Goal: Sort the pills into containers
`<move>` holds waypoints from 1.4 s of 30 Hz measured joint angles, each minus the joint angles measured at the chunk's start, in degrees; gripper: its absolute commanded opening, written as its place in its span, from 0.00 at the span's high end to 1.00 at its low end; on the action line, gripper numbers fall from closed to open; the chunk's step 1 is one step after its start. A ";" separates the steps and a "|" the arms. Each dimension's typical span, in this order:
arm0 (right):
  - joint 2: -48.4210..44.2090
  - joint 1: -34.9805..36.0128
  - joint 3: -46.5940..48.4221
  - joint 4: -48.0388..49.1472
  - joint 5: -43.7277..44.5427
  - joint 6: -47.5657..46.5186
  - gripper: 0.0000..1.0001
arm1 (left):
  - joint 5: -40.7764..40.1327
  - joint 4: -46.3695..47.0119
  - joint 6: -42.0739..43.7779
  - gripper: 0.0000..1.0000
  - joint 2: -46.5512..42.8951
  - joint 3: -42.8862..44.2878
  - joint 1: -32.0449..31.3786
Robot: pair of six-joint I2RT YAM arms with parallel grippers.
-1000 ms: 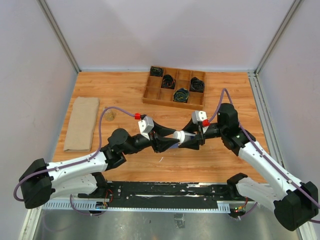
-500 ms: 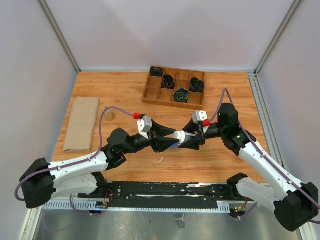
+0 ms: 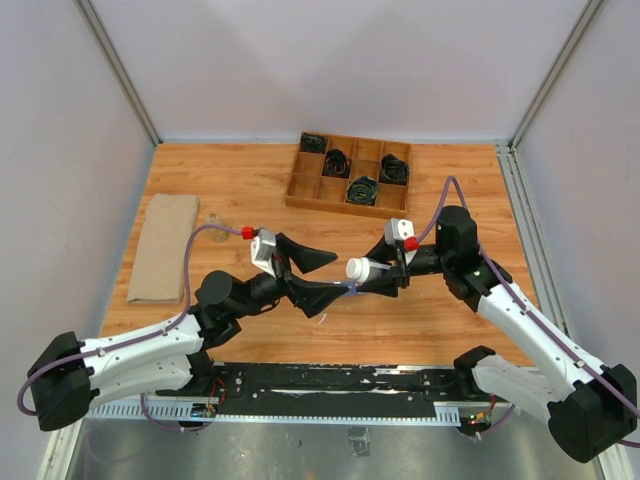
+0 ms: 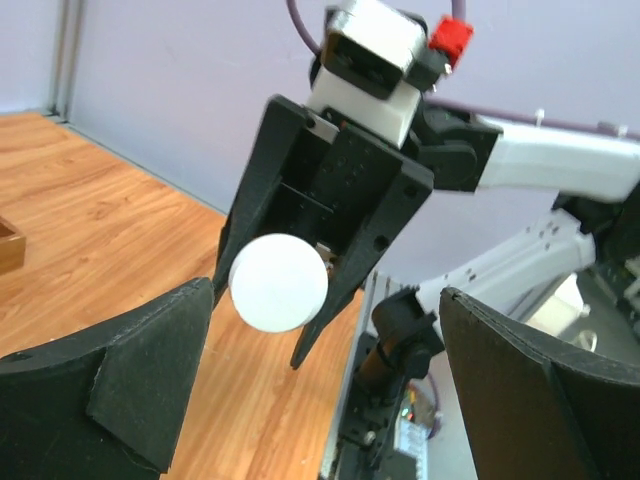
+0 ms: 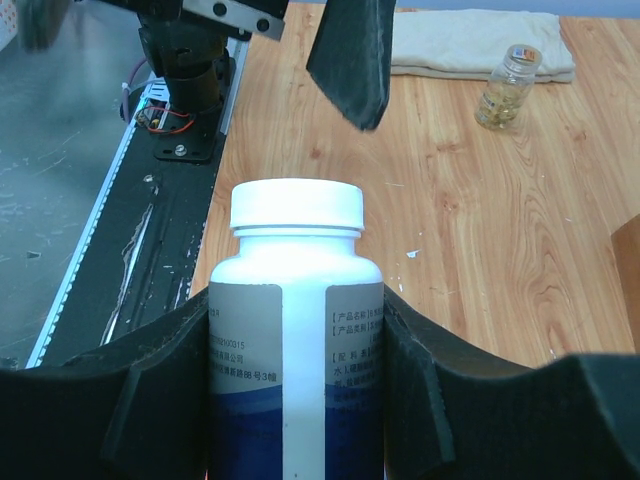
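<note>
My right gripper (image 3: 388, 274) (image 5: 297, 300) is shut on a white bottle (image 3: 372, 269) (image 5: 295, 340) with a blue-banded label, held lying sideways above the table, its white cap (image 3: 354, 268) (image 4: 279, 283) pointing left. Just left of the cap, and apart from it, my left gripper (image 3: 338, 274) (image 4: 325, 330) stands wide open with nothing between its fingers. A small clear jar (image 3: 212, 221) (image 5: 505, 85) of yellowish pills stands near the cloth. The containers are in view.
A wooden divided tray (image 3: 340, 205) of black cables sits at the back centre. A folded beige cloth (image 3: 165, 247) (image 5: 470, 40) lies at the left. The black base rail (image 3: 330, 385) runs along the near edge.
My left gripper has opened, let go of the bottle's cap and drawn back to the left. The right gripper and bottle have stayed in place.
</note>
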 measured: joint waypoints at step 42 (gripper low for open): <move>0.33 0.00 0.00 -0.02 1.27 -0.24 0.87 | -34.05 -27.63 -19.12 0.30 6.64 15.82 -11.26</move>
